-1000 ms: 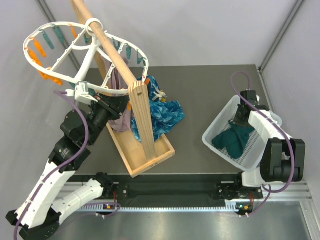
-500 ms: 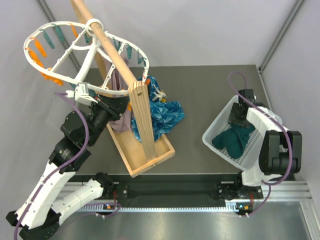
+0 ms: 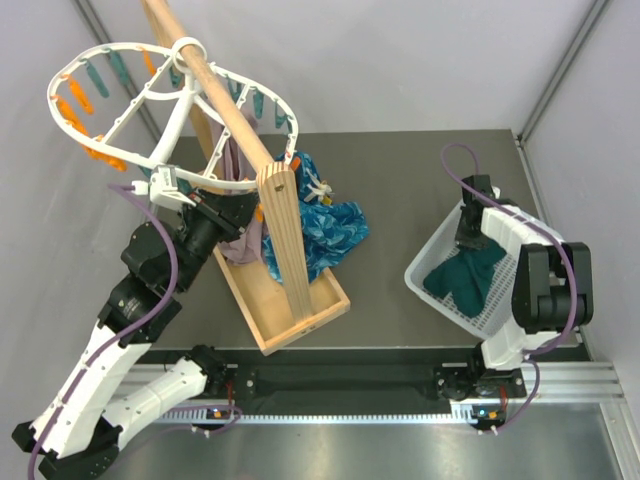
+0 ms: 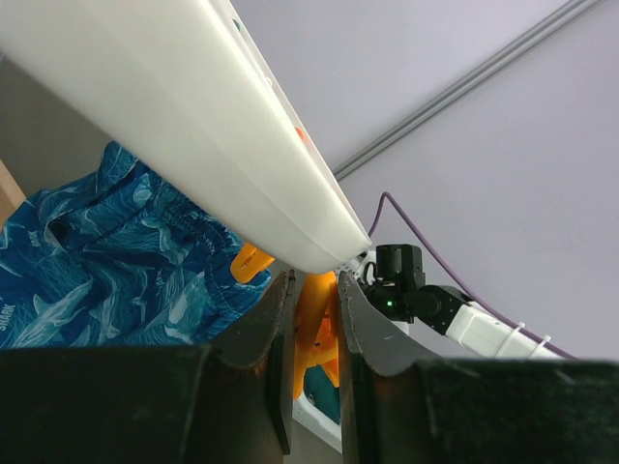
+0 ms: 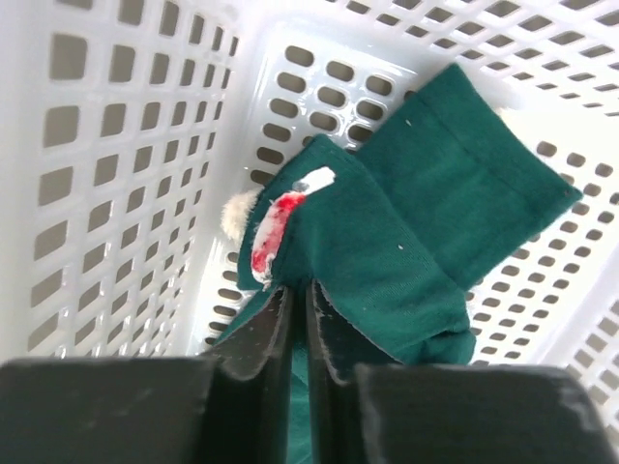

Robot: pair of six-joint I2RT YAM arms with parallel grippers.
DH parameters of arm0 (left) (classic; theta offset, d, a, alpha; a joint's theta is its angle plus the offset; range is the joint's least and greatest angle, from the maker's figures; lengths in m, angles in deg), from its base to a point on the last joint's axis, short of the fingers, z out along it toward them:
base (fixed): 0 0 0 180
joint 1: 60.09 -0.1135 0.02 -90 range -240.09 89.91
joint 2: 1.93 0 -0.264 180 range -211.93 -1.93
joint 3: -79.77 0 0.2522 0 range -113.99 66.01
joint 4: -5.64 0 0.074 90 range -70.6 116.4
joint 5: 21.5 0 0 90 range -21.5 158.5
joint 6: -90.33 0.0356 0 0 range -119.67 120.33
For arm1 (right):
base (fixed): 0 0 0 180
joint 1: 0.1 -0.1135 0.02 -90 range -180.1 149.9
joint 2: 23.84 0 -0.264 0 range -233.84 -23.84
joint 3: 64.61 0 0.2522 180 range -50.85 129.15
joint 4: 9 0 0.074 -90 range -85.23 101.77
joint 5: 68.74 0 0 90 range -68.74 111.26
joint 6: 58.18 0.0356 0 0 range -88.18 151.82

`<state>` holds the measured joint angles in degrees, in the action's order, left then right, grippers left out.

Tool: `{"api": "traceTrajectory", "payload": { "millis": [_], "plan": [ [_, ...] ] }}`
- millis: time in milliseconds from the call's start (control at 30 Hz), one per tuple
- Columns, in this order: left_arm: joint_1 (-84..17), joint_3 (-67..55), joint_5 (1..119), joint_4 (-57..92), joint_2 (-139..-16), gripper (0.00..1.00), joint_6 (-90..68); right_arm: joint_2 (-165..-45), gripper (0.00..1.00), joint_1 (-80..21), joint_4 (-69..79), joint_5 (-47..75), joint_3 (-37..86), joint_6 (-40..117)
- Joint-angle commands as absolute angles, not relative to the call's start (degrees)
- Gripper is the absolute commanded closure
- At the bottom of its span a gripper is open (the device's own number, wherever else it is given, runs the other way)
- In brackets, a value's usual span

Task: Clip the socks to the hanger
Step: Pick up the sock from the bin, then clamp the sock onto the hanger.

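sock (image 5: 416, 222) pinched by right pincer (image 5: 300, 292) in basket (image 5: 116, 145); left pincer (image 4: 314, 286) clamps hanger peg (image 4: 311, 333)

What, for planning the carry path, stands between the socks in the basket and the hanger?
The socks lie in the white basket at the right, pinched by the right gripper; the hanger hangs far left, its orange peg held by the left gripper. Between them stand the wooden upright post and the blue cloth.

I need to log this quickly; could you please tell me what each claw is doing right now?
Left claw: closed on an orange peg.
Right claw: closed on a green sock.
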<state>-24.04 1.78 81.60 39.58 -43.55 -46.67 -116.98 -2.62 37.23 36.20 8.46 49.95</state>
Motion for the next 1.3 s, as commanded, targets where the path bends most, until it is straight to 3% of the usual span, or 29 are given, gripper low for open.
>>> {"api": "traceTrajectory", "payload": {
  "millis": [0, 300, 533, 633, 767, 1100, 1267],
  "plan": [
    [-23.9, 2.0, 81.1, 40.8, -43.3, 1.00, -47.4, -116.2, 0.97, -3.0, 36.3, 39.3, 10.9, 50.5],
    [-23.9, 2.0, 81.3, 40.8, -43.0, 1.00, -47.3, -104.5, 0.98, -3.0, 43.3, 42.1, 11.3, 50.1],
    [-24.0, 2.1, 81.0, 40.8, -42.6, 1.00, -47.7, -93.7, 0.99, -3.2, 51.4, 43.9, 19.3, 47.9],
    [-23.9, 2.0, 81.0, 40.7, -42.3, 1.00, -47.8, -89.4, 1.00, -3.3, 52.2, 36.2, 22.8, 47.0],
    [-23.9, 2.2, 80.5, 40.3, -42.1, 1.00, -48.3, -85.6, 1.00, -4.8, 50.6, 13.3, 25.2, 45.5],
    [-23.9, 2.6, 79.6, 39.4, -42.4, 1.00, -49.2, -89.2, 1.00, -38.8, 45.2, 1.4, 30.4, 46.5],
    [-23.9, 2.8, 79.1, 39.5, -42.6, 1.00, -49.9, -91.2, 1.00, -45.4, 37.7, -4.1, 30.2, 49.6]
  ]
}}
